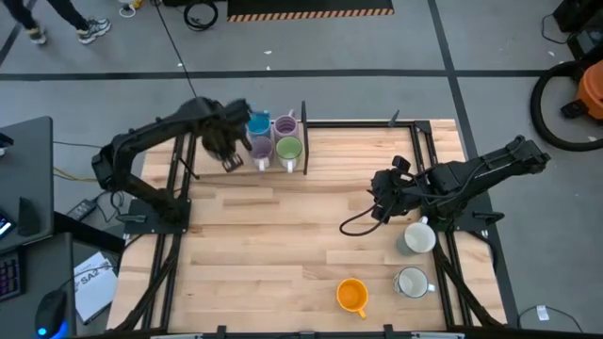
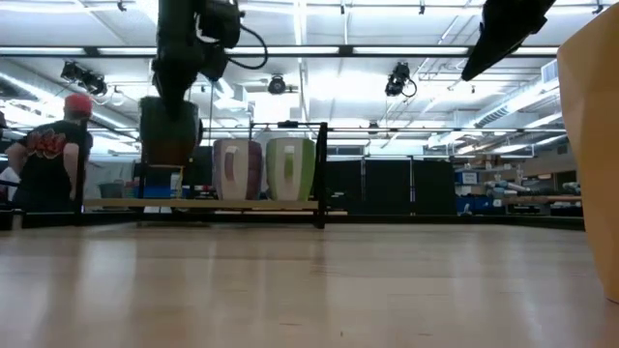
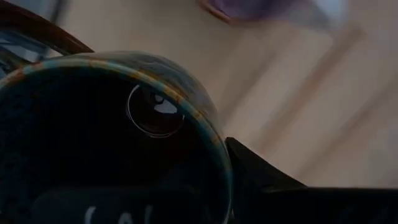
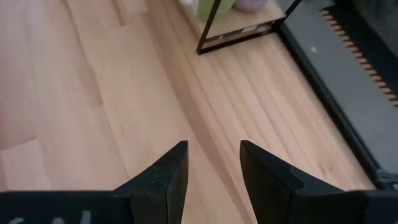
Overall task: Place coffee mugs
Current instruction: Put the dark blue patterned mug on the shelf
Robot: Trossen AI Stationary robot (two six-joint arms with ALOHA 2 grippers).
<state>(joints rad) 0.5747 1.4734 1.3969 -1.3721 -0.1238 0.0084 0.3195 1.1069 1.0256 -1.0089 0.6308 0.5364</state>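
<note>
Blue mug (image 1: 258,123), lilac mugs (image 1: 284,125), green mug (image 1: 289,149), orange mug (image 1: 351,295) (pale wooden table (image 1: 283,245)).

lying under everything: wooden table (image 1: 283,245) | standing upright at the far left: black rack frame (image 1: 304,141) | standing behind, in the room: person in red cap (image 2: 56,155) | parking, possibly a vacuum: orange machine (image 1: 592,89)

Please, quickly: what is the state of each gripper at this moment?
Left gripper: closed on the dark brown mug, beside the mugs at the table's far edge.
Right gripper: open, holding nothing, above bare table.
</note>
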